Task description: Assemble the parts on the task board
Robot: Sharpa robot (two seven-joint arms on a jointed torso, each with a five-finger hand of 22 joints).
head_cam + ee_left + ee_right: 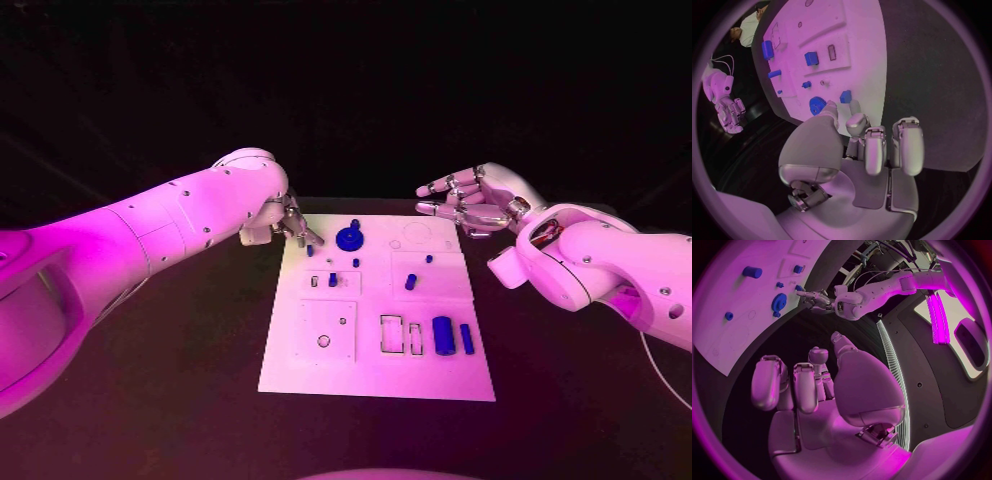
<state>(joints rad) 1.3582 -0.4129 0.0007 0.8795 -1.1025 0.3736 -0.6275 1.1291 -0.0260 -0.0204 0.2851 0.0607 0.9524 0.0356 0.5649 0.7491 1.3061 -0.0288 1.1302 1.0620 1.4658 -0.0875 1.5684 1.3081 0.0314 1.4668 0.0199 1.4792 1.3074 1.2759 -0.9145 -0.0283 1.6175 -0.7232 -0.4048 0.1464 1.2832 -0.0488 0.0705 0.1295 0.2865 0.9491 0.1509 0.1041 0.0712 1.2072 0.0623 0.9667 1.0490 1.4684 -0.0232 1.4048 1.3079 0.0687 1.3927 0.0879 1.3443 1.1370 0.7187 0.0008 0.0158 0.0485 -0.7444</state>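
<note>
Reaching: left hand [284, 222], fingers apart, at task board [378, 375] 11 o'clock corner | small blue peg [309, 250] likely light, rigid, slippery; pinch sides | right hand [473, 198] spread, empty

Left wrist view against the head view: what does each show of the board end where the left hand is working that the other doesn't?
Both views: the left hand's fingertips at the task board's edge, close to a small blue part; whether they touch it I cannot tell. Head view alone: the two long blue parts at the board's near end show, as does the right hand open off the far corner. Both show the blue gear on the board.
</note>
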